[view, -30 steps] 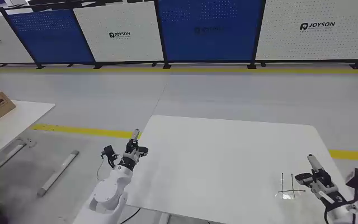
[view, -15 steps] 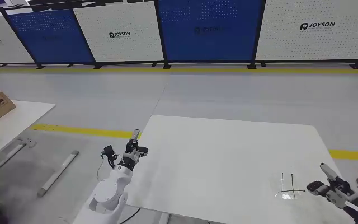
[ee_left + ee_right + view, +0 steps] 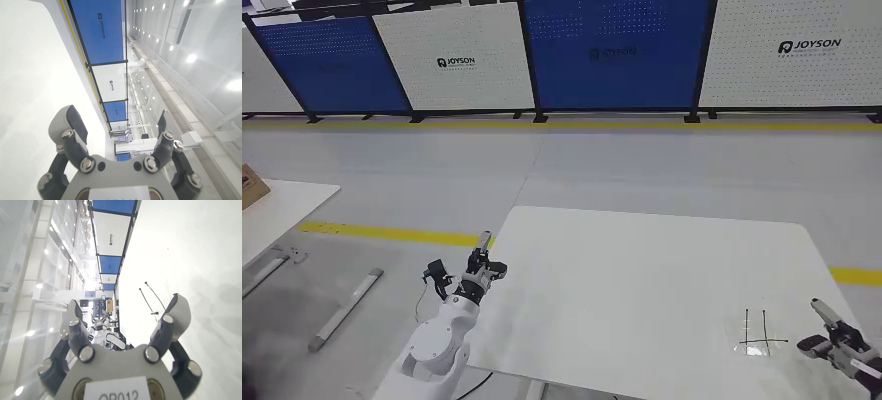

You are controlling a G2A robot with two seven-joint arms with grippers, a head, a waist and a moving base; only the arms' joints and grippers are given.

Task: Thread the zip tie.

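Three thin black zip ties [image 3: 762,335] lie on the white table [image 3: 642,280] near its front right corner, two side by side and one across them. My right gripper [image 3: 822,312] hangs open just to their right, by the table's right edge, holding nothing. The right wrist view shows the zip ties [image 3: 146,299] on the table beyond the open right gripper [image 3: 125,306], close to one fingertip [image 3: 175,300]. My left gripper [image 3: 483,242] stays at the table's left edge, far from the ties. In its own wrist view the left gripper [image 3: 121,121] is open and empty.
The table's left edge drops to grey floor, where a white bar [image 3: 347,305] lies. Another white table [image 3: 282,210] with a cardboard box [image 3: 250,185] stands further left. Blue and white panels [image 3: 617,55] line the back.
My right arm has drawn back to the right and toward the near edge, away from the zip ties. The left arm has not moved.
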